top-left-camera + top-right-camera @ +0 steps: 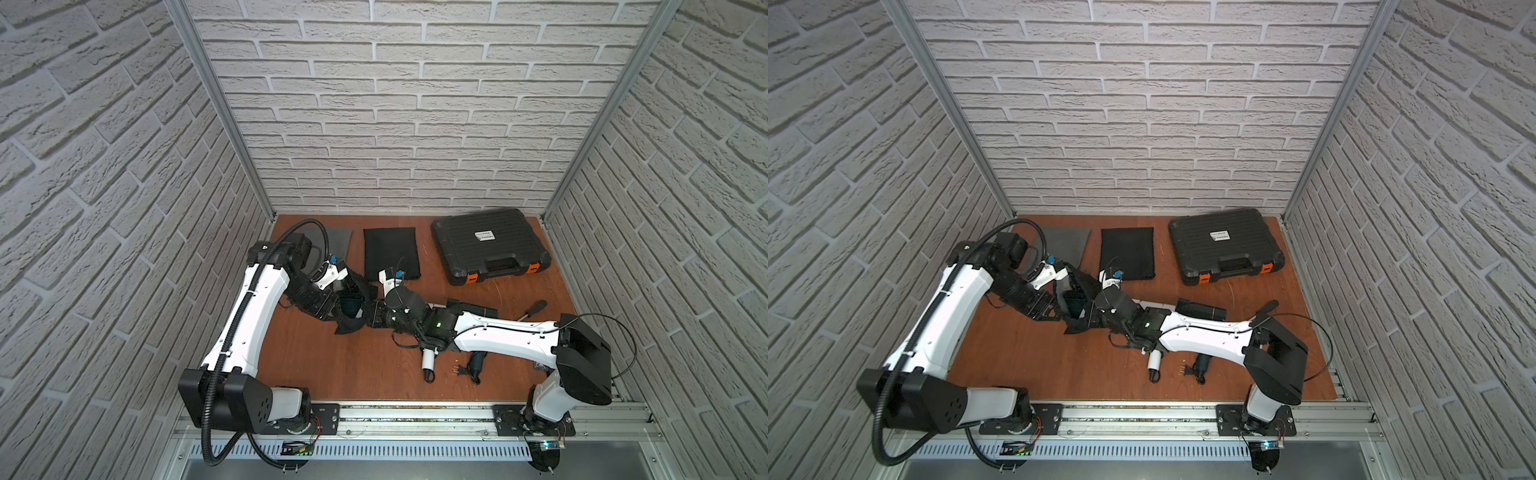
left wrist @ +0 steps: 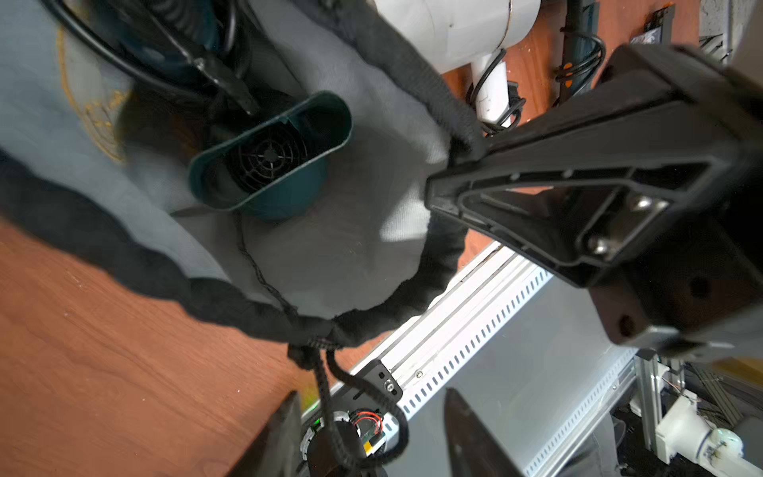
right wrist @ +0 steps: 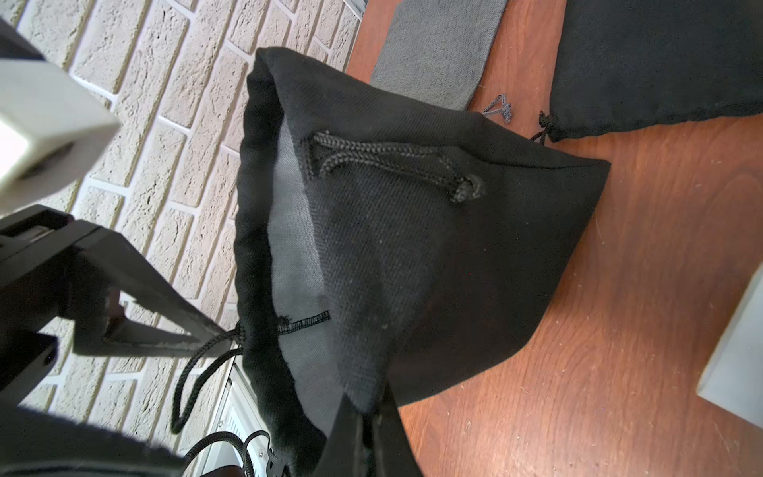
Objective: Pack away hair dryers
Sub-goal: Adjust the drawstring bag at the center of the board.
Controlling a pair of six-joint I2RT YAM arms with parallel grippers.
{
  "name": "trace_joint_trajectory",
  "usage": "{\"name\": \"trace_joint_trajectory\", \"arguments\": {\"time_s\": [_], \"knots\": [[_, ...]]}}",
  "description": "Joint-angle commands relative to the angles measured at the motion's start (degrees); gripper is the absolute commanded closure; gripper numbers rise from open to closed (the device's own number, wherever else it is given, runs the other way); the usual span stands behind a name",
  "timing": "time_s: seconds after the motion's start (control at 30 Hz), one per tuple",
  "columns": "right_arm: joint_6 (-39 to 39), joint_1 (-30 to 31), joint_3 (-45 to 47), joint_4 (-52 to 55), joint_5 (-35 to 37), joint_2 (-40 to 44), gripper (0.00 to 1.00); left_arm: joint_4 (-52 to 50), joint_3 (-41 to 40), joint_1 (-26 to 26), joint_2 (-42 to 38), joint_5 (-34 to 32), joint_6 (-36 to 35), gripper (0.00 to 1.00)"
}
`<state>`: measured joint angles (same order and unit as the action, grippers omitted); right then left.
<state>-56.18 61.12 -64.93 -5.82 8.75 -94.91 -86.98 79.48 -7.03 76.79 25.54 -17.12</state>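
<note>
- In both top views the two arms meet mid-table over the open pouch point(image 1: 351, 328); a teal dryer point(image 1: 350, 306) sits in its mouth; the white dryer point(image 1: 428, 360) and the second teal dryer point(image 1: 478, 365) lie on the table point(image 1: 332, 365) nearer the front rail, partly covered by the right forearm; a grey pouch point(image 1: 338, 239), a flat black pouch point(image 1: 390, 253) and a hard case point(image 1: 490, 245) line the back wall, the grey pouch partly covered by the left arm.
- In the left wrist view the teal dryer's nozzle faces out of the pouch, with grey lining all round it; the left gripper point(image 2: 371, 442) has its fingers apart and holds nothing; the drawstring point(image 2: 326, 396) hangs loose between them; the right gripper point(image 2: 458, 165) bites the pouch rim on the far side.
- In the right wrist view the right gripper is clamped tight on the rim fabric; the pouch wall blocks any sight of the dryer inside; a finger of the left gripper ends at the opposite rim, by the drawstring's exit.
</note>
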Motion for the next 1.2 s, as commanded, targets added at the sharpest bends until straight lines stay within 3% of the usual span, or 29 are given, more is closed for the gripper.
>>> {"name": "trace_joint_trajectory", "arguments": {"time_s": [0.0, 0.23, 0.7, 0.97, 1.17], "knots": [[-0.04, 0.31, 1.11, -2.93, 0.42, 1.22, 0.97, -1.22, -0.35, -0.8, 0.28, -0.96, -0.21, 0.59], [0.02, 0.31, 1.38, -2.98, 0.53, 1.4, 0.97, -2.55, 0.35, -1.07, -0.31, -3.39, -0.87, 1.0], [-1.27, 0.49, 4.84, -3.53, 0.47, 4.02, 0.97, -1.44, 14.23, -0.62, 0.88, -14.45, -1.51, 1.0], [-1.76, 2.01, 6.04, -3.2, 1.13, 5.79, 0.97, -0.84, 23.74, -0.46, 4.58, -15.12, -1.72, 1.0], [-2.16, 2.78, 6.1, -2.36, 1.57, 4.19, 0.97, 0.31, 23.18, -0.7, 5.16, -11.79, -0.74, 1.0]]}}
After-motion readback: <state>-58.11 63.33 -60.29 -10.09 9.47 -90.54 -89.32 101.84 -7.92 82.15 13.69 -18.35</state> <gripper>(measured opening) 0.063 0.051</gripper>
